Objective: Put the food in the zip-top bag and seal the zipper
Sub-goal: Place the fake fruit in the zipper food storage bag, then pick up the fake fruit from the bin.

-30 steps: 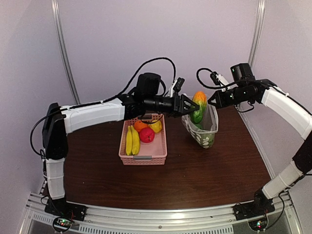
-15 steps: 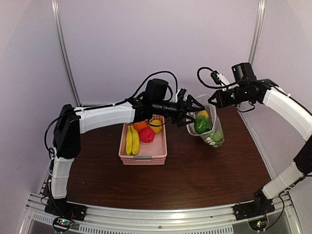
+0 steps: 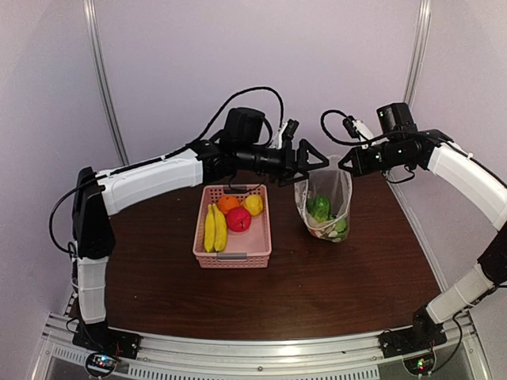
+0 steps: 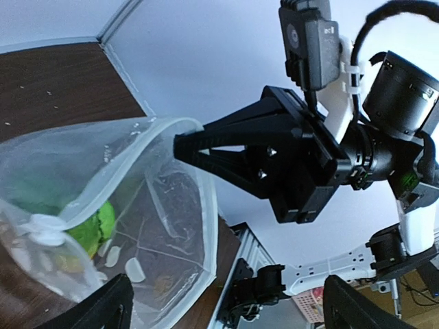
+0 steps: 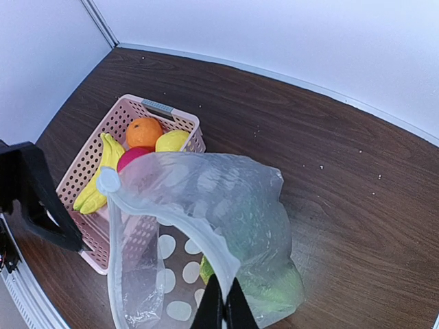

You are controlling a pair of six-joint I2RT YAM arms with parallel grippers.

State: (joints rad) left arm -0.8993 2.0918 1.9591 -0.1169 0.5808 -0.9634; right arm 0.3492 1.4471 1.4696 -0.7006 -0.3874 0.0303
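The clear, dotted zip-top bag [image 3: 325, 204] hangs open over the table, its bottom clear of the wood. My right gripper [image 3: 342, 167] is shut on its zipper rim [image 5: 180, 218]. Green food pieces [image 3: 320, 208] lie inside the bag [image 5: 206, 226]. My left gripper [image 3: 310, 168] hovers open and empty just left of the bag's mouth. The pink basket [image 3: 258, 247] holds bananas [image 3: 214, 228], an orange [image 3: 228, 203], a yellow piece [image 3: 253, 205] and a red ball [image 3: 238, 218]. The left wrist view shows the bag [image 4: 158, 226], a green piece [image 4: 96, 229] and the right gripper [image 4: 184, 145] pinching the rim.
The basket sits just left of the bag on the dark wooden table [image 3: 317, 285]. White walls close in the back and sides. One left finger [image 5: 41, 199] shows beside the basket [image 5: 81, 179] in the right wrist view.
The left gripper opened and let a green-and-orange piece drop into the bag, then drew back up and to the left. The bag swung and settled lower; the right gripper kept hold.
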